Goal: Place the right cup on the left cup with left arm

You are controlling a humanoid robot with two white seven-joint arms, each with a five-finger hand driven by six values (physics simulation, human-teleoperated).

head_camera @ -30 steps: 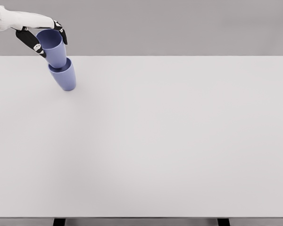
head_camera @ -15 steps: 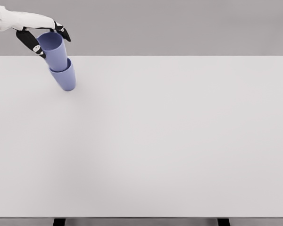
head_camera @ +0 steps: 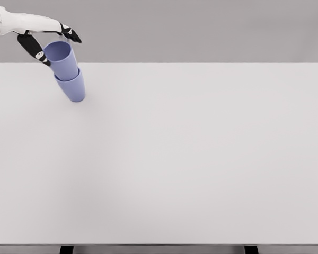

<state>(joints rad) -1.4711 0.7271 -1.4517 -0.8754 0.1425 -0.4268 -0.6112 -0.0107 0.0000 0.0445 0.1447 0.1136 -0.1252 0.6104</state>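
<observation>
Two blue cups stand at the far left of the white table [head_camera: 180,159], one inside the other. The upper cup [head_camera: 61,61] sits nested in the lower cup [head_camera: 74,89], and both lean toward the left. My left hand [head_camera: 59,47] reaches in from the upper left and hovers around the upper cup's rim. Its fingers [head_camera: 73,37] are spread out past the rim on the right, and its thumb [head_camera: 40,54] lies close to the cup's left side. The hand looks open, no longer clasping the cup. My right arm is out of view.
The table's far edge runs just behind the cups, with a grey wall beyond. Dark table legs [head_camera: 67,249] show at the bottom edge.
The left hand's fingers have spread away from the upper cup and lifted slightly. The upper cup has settled a little deeper into the lower one.
</observation>
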